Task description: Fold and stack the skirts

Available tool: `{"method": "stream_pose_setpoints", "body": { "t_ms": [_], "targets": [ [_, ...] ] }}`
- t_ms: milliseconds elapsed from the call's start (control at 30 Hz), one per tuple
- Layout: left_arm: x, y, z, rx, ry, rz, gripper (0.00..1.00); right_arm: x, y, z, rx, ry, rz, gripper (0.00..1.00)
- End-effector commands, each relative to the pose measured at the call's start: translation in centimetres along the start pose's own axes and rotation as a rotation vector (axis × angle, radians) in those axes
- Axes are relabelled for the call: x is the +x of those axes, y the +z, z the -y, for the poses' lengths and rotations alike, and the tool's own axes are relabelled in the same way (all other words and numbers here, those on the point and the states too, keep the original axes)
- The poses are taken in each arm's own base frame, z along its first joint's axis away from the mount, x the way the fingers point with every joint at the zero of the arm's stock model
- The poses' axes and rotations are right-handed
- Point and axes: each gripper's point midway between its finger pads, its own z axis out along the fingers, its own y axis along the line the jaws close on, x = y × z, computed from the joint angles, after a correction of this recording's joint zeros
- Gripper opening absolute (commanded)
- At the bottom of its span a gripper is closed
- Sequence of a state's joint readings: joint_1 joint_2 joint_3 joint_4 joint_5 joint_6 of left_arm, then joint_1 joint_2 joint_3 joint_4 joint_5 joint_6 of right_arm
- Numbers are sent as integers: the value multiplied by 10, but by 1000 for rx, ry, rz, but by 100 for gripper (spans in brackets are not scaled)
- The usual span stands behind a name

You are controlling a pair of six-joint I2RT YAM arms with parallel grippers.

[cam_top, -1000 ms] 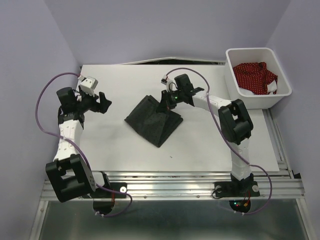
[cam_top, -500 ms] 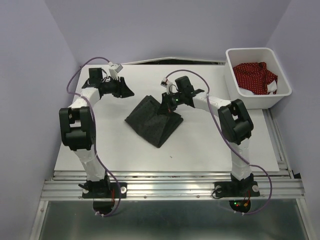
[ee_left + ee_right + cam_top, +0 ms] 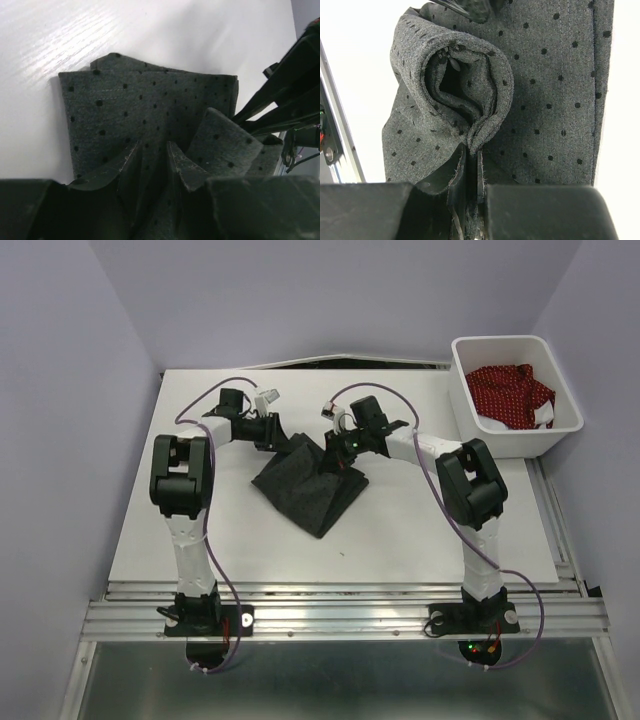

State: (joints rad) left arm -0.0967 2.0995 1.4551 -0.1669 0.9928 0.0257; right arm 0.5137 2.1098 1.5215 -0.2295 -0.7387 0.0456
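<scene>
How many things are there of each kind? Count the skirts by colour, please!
Dark dotted skirt: 1
Red skirt: 1
White bin: 1
Robot arms, the left arm and the right arm: 2
Total: 5

The charcoal skirt (image 3: 308, 485) is matt, felt-like cloth, dark-dotted; the table (image 3: 430, 530), smooth white board, faintly grained; the bin (image 3: 503, 445), smooth white plastic.

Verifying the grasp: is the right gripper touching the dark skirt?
Touching. The right wrist view shows the right gripper pinched shut on a rolled fold of the dark skirt.
</scene>
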Motion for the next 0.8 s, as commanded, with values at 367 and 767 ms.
{"method": "stream_pose_setpoints", "body": {
  "t_ms": [367,767],
  "targets": [
    [23,-1,-56,-203,-23,-130,16,-50,-28,-13,18,-70,91,1],
    [25,-3,-67,-274,-2,-163,6,-69,-44,20,66,-65,128,1]
  ]
}}
